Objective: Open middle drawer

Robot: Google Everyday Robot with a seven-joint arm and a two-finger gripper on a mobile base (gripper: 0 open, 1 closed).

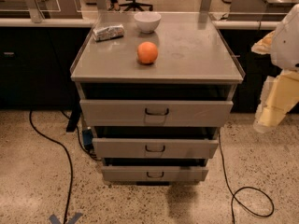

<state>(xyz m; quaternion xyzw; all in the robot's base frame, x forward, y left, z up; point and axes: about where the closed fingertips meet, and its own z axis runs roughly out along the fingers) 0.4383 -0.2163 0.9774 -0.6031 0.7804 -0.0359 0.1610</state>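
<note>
The middle drawer (155,148) is a wide, shallow grey front with a small dark loop handle (154,148) at its centre, second of three in the grey metal cabinet (117,73). None of its interior shows; a dark gap runs above its front. My gripper (271,115) is a pale, blurred shape at the right edge of the view. It hangs in the air well to the right of the cabinet, higher than the cabinet top, and touches nothing.
The top drawer (156,112) has a dark handle; the bottom drawer (155,173) is narrowest. On the cabinet top lie an orange (147,52), a white bowl (147,21) and a foil packet (108,31). Black cables (70,167) run over the floor on both sides.
</note>
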